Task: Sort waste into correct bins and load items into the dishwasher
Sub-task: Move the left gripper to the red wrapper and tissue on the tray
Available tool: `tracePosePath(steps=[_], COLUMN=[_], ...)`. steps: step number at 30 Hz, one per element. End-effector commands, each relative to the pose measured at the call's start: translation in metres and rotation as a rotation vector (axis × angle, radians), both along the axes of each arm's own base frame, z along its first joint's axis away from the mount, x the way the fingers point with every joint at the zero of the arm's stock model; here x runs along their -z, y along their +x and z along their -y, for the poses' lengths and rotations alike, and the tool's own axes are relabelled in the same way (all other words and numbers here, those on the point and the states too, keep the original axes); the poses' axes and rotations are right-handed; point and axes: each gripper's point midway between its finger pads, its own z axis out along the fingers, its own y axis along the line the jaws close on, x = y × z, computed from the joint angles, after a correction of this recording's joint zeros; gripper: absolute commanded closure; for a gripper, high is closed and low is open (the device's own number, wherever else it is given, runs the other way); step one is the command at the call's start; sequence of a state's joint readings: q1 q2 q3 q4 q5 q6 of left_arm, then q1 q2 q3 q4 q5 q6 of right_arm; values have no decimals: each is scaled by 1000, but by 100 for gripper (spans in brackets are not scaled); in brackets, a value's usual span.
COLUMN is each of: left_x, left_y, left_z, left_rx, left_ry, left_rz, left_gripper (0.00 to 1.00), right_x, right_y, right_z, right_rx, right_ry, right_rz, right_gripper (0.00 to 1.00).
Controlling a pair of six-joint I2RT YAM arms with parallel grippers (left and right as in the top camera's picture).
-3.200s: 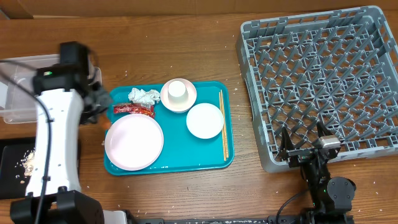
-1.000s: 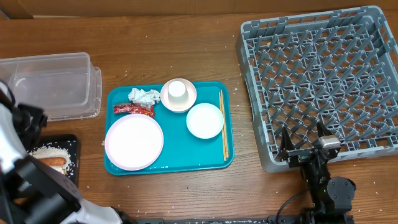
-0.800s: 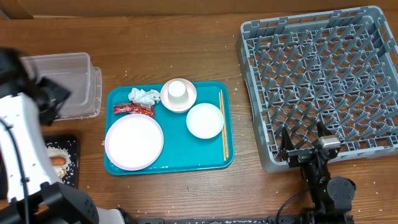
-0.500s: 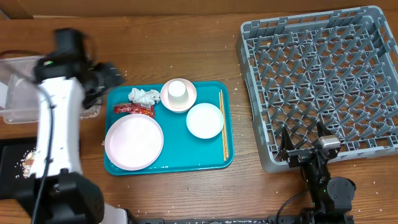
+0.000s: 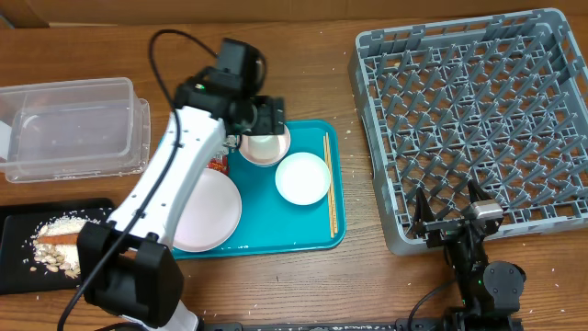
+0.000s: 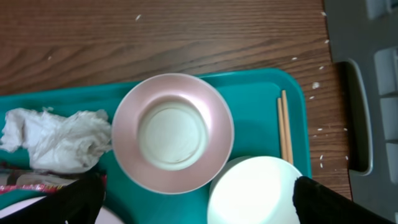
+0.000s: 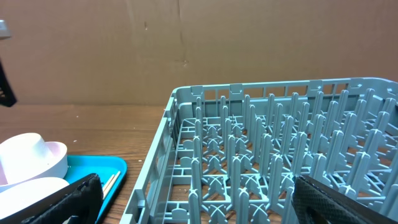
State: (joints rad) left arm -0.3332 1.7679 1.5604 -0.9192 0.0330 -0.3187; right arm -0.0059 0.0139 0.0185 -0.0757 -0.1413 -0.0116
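Note:
My left gripper (image 5: 261,118) hangs open and empty over the back of the teal tray (image 5: 276,230), just above the pink bowl (image 6: 173,132) with a small cup (image 6: 171,134) inside it. In the left wrist view the crumpled napkin (image 6: 56,138) lies left of the bowl, the red wrapper (image 6: 17,180) below it, the smaller plate (image 6: 258,190) at lower right and the chopsticks (image 6: 285,130) along the tray's right side. The large plate (image 5: 209,210) is partly under my arm. Rice (image 5: 46,248) and the carrot (image 5: 57,235) lie in the black tray (image 5: 18,216). My right gripper (image 5: 452,213) stands open at the grey dish rack's (image 5: 478,110) near edge.
The clear tub (image 5: 64,129) stands at the far left behind the black tray. The rack (image 7: 280,155) fills the table's right side, with upright pegs throughout. Bare wood lies between the teal tray and the rack. Scattered rice grains dot the table.
My left arm swung from the black tray at the far left across to the teal tray, its jaws opening on the way. The carrot now lies on the rice. The right arm stayed still.

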Motion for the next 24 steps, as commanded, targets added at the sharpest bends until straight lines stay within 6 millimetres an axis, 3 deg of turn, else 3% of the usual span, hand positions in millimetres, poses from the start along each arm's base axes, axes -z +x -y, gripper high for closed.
tracePosePath(steps=[1,18,24], left_x=[-4,-4,-46], left_y=[4,0,6], left_z=[3,4,-32], left_rx=[31,29,-101], left_ry=[65,54,62], left_rz=[49,31,92], left_gripper=[0,0,0], right_x=[2,2,2], right_y=[0,0,0], right_z=[2,2,2], right_rx=[11,12,12], right_ry=[-4,-4,-4], right_rz=[4,4,4], right_gripper=[0,0,0])
